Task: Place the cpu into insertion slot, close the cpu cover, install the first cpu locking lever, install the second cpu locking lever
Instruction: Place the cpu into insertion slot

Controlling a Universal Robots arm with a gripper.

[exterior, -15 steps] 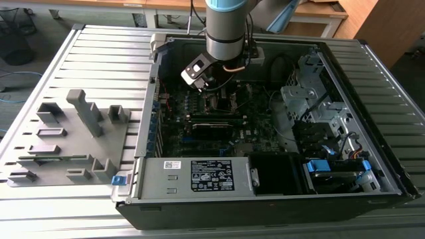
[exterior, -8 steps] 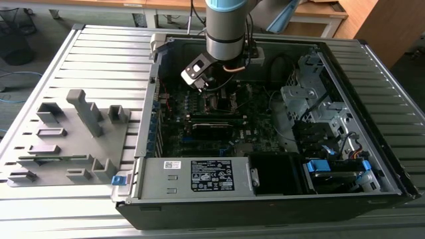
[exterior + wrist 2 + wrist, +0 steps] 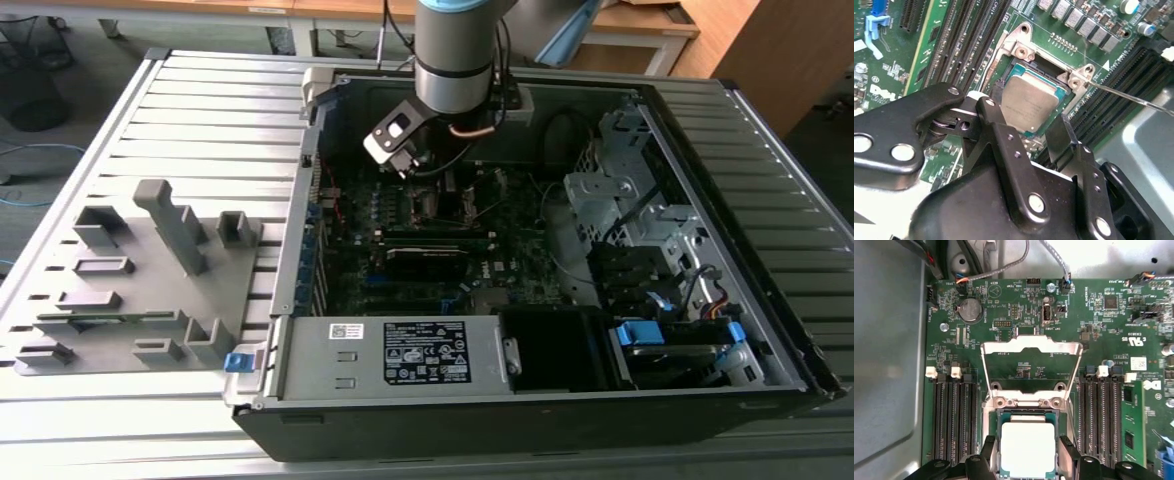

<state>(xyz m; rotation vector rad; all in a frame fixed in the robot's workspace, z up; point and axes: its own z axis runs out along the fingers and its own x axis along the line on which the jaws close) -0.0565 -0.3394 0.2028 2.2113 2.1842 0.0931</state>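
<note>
The cpu (image 3: 1027, 447) (image 3: 1031, 102), a small square chip with a dull silver top, lies flat in the insertion slot (image 3: 1026, 413) on the green motherboard (image 3: 414, 230). My gripper (image 3: 1027, 455) (image 3: 1026, 125) hangs low over it inside the case (image 3: 427, 175). Its black fingers (image 3: 990, 447) (image 3: 1004, 145) rest against two opposite edges of the chip. The cpu cover (image 3: 1029, 345), a thin silvery frame, stands swung open beyond the socket's hinge. In the second wrist view, a thin metal locking lever (image 3: 1134, 97) sticks out sideways from the socket corner, unlatched.
Long black memory slots (image 3: 954, 420) (image 3: 1101, 415) flank the socket on both sides. The open computer case holds a power supply (image 3: 400, 355), a drive cage (image 3: 627, 200) and cables. A grey parts fixture (image 3: 134, 280) lies on the table at the exterior view's left.
</note>
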